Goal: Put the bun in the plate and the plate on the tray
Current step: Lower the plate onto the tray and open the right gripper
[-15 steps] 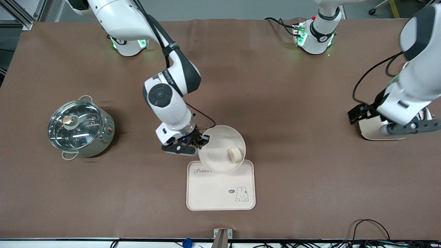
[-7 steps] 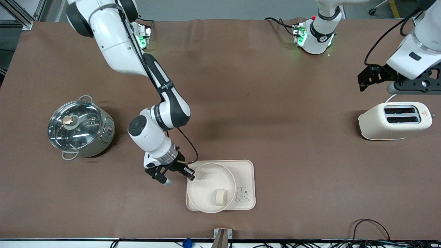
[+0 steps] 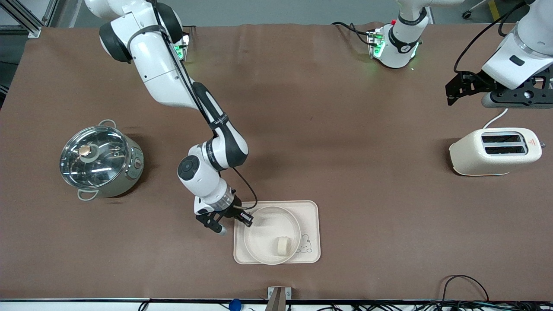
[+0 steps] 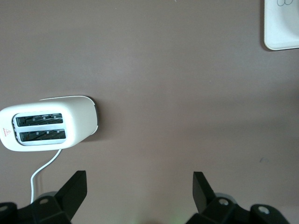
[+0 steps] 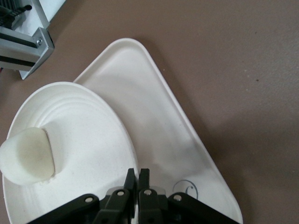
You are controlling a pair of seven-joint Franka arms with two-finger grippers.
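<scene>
Table [image 3: 345,129]: brown cover, bearing all items below.

Right arm [image 3: 173,77]: reaches from its base down to the tray's corner toward the right arm's end of the table.

Left arm [image 3: 518,47]: waits raised over the left arm's end of the table.

Pot [image 3: 100,160]: steel, glass lid, at the right arm's end of the table, well apart from the tray.

Toaster [image 3: 495,152]: cream, two slots, at the left arm's end; also in the left wrist view [image 4: 49,122] with its white cord.

Tray [image 3: 311,211]: cream rectangle, near the front camera's edge of the table; its rabbit drawing is partly covered by the plate. Seen from the right wrist [image 5: 159,121].

Plate [image 3: 263,233]: round, held just over the tray, its rim reaching the tray's nearer edge. Seen from the right wrist [image 5: 84,140].

Left gripper [image 3: 497,88]: over the table just farther from the camera than the toaster; fingers spread wide, holding nothing [image 4: 140,191].

Right gripper [image 3: 247,218]: at the plate's rim on the side facing the right arm's end; fingers [image 5: 130,179] drawn together, clamped on that rim.

Bun [image 3: 283,246]: in the plate, toward its nearer rim, apart from the right gripper. Seen from the right wrist [image 5: 27,156].
</scene>
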